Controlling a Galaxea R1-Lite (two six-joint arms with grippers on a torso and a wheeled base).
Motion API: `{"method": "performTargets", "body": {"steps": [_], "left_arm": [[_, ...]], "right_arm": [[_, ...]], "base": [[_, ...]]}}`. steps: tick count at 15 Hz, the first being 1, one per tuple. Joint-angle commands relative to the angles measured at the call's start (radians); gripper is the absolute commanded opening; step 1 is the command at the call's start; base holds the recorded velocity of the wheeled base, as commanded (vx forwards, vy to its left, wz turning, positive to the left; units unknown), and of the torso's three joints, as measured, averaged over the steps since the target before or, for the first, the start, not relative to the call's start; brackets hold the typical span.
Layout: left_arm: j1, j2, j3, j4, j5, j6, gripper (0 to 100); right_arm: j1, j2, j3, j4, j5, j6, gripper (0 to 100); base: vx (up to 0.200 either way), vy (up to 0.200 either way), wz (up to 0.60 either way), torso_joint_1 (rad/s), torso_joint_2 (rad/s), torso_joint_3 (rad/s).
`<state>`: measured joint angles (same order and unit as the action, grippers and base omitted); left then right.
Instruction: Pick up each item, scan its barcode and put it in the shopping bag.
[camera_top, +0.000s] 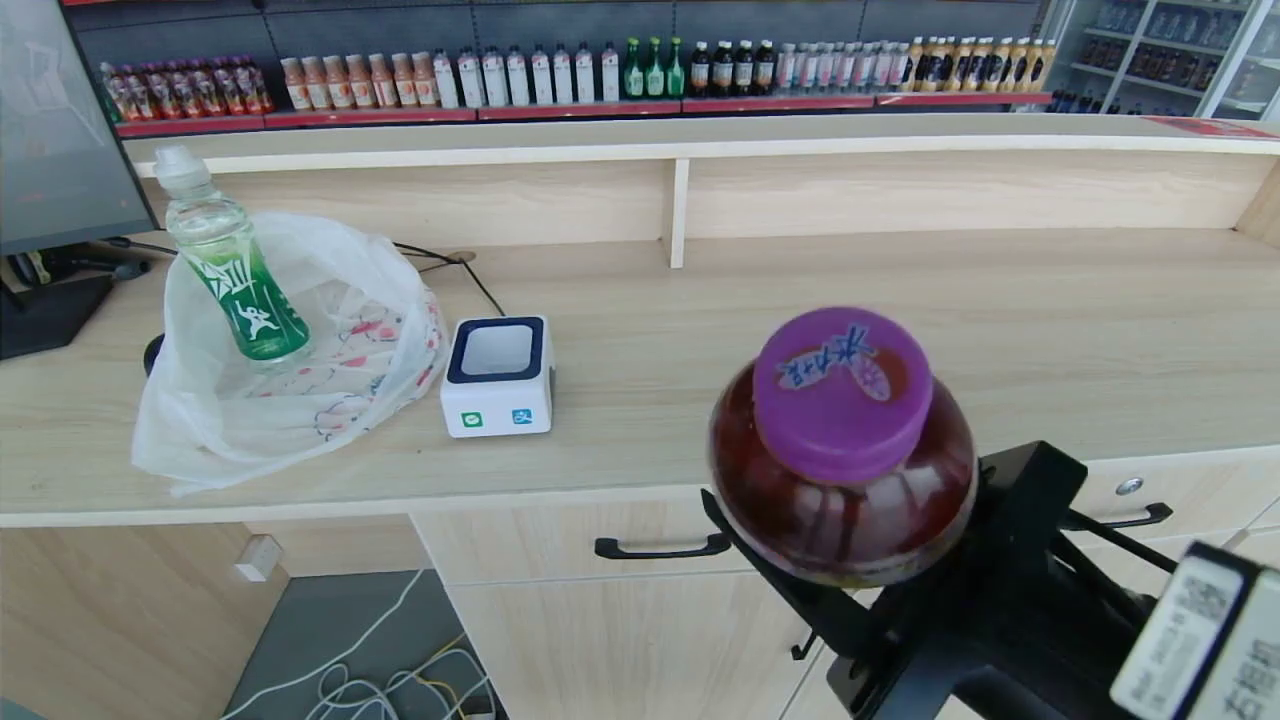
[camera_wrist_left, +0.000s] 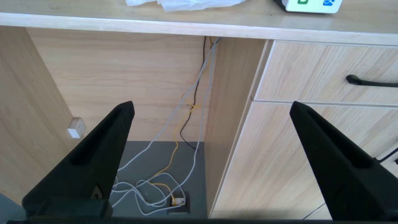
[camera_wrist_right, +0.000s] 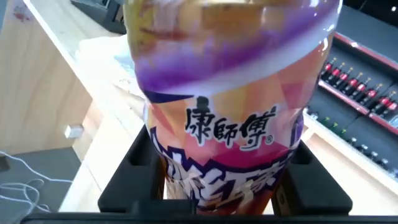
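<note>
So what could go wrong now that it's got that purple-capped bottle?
1. The fingers grip a smooth, round bottle; it might slip on the swing over to the scanner.
2. No barcode shows on the side of it in the right wrist view, so the scan may miss.
3. The green bottle leans in the floppy bag; a second bottle dropped in could topple it.

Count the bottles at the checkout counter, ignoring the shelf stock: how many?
2. A green-labelled bottle stands tilted in the shopping bag on the counter; the right gripper holds a purple-capped bottle. The bag's folds may hide others.
</note>
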<state>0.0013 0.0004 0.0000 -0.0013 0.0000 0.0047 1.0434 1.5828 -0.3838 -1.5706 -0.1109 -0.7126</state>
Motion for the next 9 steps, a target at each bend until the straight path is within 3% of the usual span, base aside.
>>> {"method": "performTargets", "body": {"steps": [1,5,7,9], "left_arm": [[0.000,0.000,0.000,0.000,0.000,0.000,100],[0.000,0.000,0.000,0.000,0.002,0.000,100],[0.000,0.000,0.000,0.000,0.000,0.000,100],[0.000,0.000,0.000,0.000,0.000,0.000,100]], "right_arm": [[-0.079,0.020,-0.064,0.000,0.008,0.047,0],[-0.074,0.158,-0.319,0.000,-0.085,0.263,0],[-0.092,0.183,-0.340,0.000,-0.162,0.389,0],[-0.155,0.191,-0.333,0.000,-0.159,0.432,0]], "base": [[0.000,0.000,0.00,0.000,0.00,0.000],[0.000,0.000,0.00,0.000,0.00,0.000],[0.000,0.000,0.00,0.000,0.00,0.000],[0.000,0.000,0.00,0.000,0.00,0.000]]}}
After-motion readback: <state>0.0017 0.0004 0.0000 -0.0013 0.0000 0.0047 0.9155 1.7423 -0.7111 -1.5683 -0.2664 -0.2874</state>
